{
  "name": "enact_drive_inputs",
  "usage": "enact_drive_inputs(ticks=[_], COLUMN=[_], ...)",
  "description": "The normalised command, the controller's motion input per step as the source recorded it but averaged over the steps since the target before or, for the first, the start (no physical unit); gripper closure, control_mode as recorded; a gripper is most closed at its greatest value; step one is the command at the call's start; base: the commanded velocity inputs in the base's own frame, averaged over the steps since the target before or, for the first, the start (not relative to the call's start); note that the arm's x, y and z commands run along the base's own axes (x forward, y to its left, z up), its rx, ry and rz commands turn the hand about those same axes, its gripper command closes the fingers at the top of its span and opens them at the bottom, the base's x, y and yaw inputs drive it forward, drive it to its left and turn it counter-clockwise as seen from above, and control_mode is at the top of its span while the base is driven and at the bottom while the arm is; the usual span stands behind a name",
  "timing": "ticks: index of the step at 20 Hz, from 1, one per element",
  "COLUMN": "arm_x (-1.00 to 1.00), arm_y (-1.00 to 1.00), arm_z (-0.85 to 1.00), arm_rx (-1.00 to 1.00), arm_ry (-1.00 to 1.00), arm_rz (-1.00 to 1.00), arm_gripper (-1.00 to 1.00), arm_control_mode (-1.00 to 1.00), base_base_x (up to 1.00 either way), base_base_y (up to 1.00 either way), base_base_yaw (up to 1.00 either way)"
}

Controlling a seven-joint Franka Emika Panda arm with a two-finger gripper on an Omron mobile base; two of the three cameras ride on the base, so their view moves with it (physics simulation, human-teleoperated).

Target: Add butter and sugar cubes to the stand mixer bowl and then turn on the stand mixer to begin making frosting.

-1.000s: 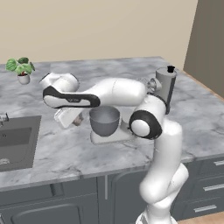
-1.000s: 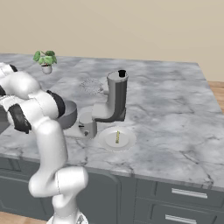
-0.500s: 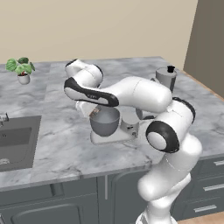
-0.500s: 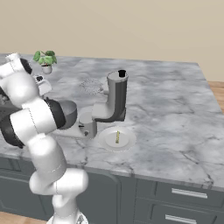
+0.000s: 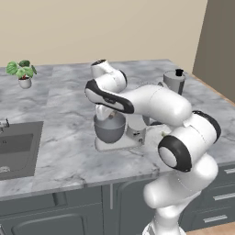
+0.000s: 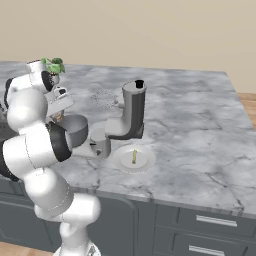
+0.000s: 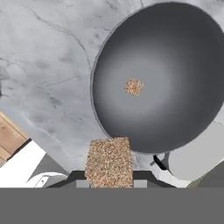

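Marble counter [image 5: 64, 137]: its front edge runs just ahead of the stand mixer's whitish base, with a sink [image 5: 16, 149] set in at the far left of the left base view. Open marble lies between the sink and the mixer base, and more behind the mixer toward a small potted plant [image 5: 21, 73].

Stand mixer [image 6: 131, 117]: grey, boxy head, black knob on top, standing on its flat base. The stand mixer bowl [image 7: 157, 78] sits on that base at the side away from the column; deep, grey, smooth rim.

Gripper [image 7: 109, 181] hangs above the bowl just inside its rim, looking straight down. In the hand view the rim curves past just above the fingertips. The jaws are pinched on one sugar cube [image 7: 109, 162]: tan-orange, grainy, square-faced, large in that view because it is close to the camera. It sits over the bowl and overlaps the bowl's rim slightly.

Second sugar cube [image 7: 133, 86] lies near the centre of the bowl's bottom, same speckled tan colour, well apart from the held one.

Butter [image 6: 134, 157]: thin pale yellow-green stick, lying on a round white plate [image 6: 122, 162] on the counter in front of the mixer column, on the other side of the mixer base from the gripper.
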Motion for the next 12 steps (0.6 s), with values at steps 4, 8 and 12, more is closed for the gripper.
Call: enact_drive_inputs(ticks=[4, 8, 12], arm_x=[0.46, 0.49, 0.38], arm_y=[0.00, 0.00, 0.00], arm_z=[0.00, -0.03, -0.20], arm_rx=[0.09, 0.06, 0.02], arm_ry=[0.00, 0.00, 0.00], arm_rz=[0.00, 0.00, 0.00], arm_gripper=[1.00, 1.00, 1.00], arm_control_mode=[-1.00, -1.00, -1.00], base_base_x=[0.00, 0.00, 0.00], base_base_y=[0.00, 0.00, 0.00], base_base_yaw=[0.00, 0.00, 0.00])
